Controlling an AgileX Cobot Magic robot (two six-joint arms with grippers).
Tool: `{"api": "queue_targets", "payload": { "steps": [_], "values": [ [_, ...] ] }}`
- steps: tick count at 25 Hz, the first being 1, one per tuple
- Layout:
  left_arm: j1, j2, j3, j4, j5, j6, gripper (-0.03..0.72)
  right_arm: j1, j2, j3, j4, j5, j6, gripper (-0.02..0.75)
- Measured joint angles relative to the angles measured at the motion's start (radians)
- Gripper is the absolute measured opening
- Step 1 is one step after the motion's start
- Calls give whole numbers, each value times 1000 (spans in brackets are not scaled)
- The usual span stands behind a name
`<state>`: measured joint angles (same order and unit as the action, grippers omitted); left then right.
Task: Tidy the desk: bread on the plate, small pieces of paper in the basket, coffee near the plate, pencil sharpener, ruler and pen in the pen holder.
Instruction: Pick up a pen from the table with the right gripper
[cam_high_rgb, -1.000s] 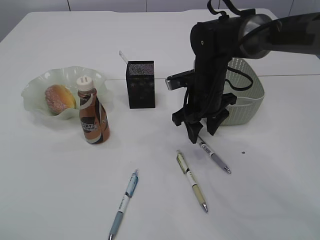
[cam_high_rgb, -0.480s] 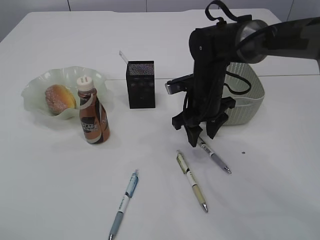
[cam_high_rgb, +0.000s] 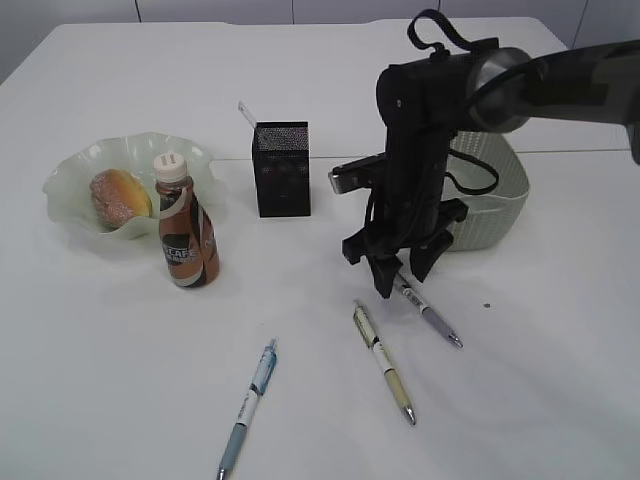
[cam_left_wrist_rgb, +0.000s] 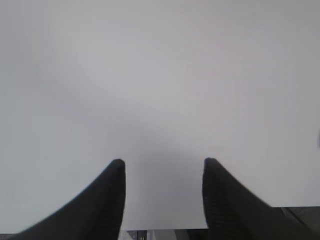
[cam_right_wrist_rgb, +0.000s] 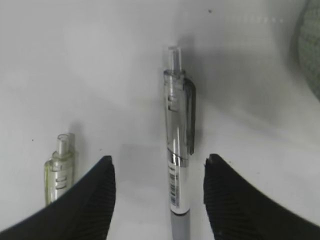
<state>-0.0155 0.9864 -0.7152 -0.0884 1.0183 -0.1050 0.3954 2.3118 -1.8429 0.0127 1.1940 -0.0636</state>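
Three pens lie loose on the desk (cam_high_rgb: 120, 380): a blue pen (cam_high_rgb: 248, 407) in front, a yellow-green pen (cam_high_rgb: 382, 362) in the middle, and a grey pen (cam_high_rgb: 428, 313) on the right. The bread (cam_high_rgb: 119, 195) sits inside the plate (cam_high_rgb: 80, 160) on the left side. The coffee (cam_high_rgb: 186, 235) stands upright just in front of the plate, close to its wavy rim. The pen holder (cam_high_rgb: 281, 169) stands near the middle, and a clear thin thing, which looks like the ruler (cam_high_rgb: 247, 114), sticks up out of its back corner. The pictures do not show what else is inside the holder. The basket (cam_high_rgb: 495, 190) sits on the right, partly hidden behind the black arm, and its inside cannot be seen. The right gripper (cam_high_rgb: 402, 272) points down over the top end of the grey pen, with its two fingers spread apart, one on each side of the pen; it is not squeezing it. In the right wrist view the grey pen lies between the fingers, and the yellow-green pen lies off to the left. The left gripper (cam_left_wrist_rgb: 164, 172) also has its fingers apart and holds nothing, with only bare white desk below it.
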Motion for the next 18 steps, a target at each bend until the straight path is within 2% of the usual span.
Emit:
{"api": "queue_targets", "payload": {
  "steps": [12, 18],
  "values": [
    [0, 0, 0, 4, 0, 0, 370, 0, 46, 0, 0, -3, -5, 412],
    [0, 0, 0, 4, 0, 0, 370, 0, 46, 0, 0, 7, -14, 300]
  ]
}}
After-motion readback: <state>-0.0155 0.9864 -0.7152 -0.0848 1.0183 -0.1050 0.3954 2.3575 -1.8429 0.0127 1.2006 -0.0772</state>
